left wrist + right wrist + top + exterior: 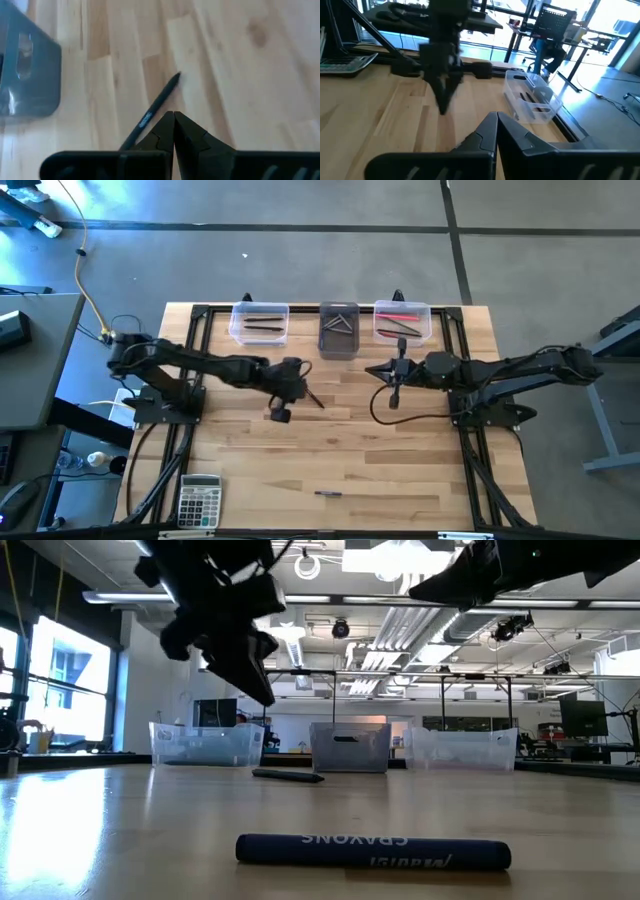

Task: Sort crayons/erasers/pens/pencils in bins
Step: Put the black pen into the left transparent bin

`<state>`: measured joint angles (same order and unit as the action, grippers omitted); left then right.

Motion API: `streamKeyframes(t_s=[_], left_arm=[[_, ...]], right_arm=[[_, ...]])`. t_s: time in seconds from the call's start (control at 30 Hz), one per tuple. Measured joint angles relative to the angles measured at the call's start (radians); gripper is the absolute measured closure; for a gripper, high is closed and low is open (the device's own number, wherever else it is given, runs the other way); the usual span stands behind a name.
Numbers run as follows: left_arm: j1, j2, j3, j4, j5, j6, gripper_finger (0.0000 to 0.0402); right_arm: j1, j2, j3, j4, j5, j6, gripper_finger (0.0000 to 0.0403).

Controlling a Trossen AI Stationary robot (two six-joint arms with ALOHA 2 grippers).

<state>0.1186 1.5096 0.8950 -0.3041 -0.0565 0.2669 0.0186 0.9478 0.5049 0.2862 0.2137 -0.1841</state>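
Three bins stand in a row at the far edge. The left clear bin point(260, 322) holds dark sticks, the dark grey bin point(339, 328) holds grey ones, and the right clear bin point(402, 320) holds red and dark ones. A black pen point(156, 104) lies flat on the table. My left gripper point(303, 387) hangs shut just above its near end, pointing steeply down, its fingers point(173, 120) empty. My right gripper point(372, 370) is shut and empty, held level above the table right of centre, pointing at the left gripper. A dark crayon point(372, 851) lies near the front edge.
A grey calculator point(199, 500) lies at the front left corner. Black frame rails point(200, 340) run along both sides of the table. Bare wood stretches between the pen and the crayon point(328, 493).
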Motion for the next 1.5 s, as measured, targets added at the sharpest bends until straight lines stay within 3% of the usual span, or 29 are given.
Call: streamKeyframes(t_s=[0.3, 0.67, 0.83, 1.13, 1.5], left_arm=[[0.076, 0.190, 0.141, -0.098, 0.023, 0.067, 0.0388], [0.089, 0.360, 0.257, -0.132, 0.042, 0.135, 0.0289], [0.094, 0.411, 0.294, -0.170, 0.044, 0.159, 0.0265], [0.104, 0.441, 0.303, -0.214, 0.046, 0.193, 0.0288], [0.088, 0.438, 0.305, -0.329, 0.064, 0.154, 0.0366]], right_arm=[[0.006, 0.000, 0.000, 0.002, 0.003, -0.008, 0.0403], [0.006, 0.000, 0.000, -0.010, 0.003, -0.008, 0.0403], [0.007, 0.000, 0.000, -0.015, 0.002, -0.008, 0.0403], [0.007, 0.000, 0.000, -0.016, 0.001, -0.008, 0.0403], [0.007, 0.001, 0.000, -0.016, 0.000, -0.008, 0.0403]])
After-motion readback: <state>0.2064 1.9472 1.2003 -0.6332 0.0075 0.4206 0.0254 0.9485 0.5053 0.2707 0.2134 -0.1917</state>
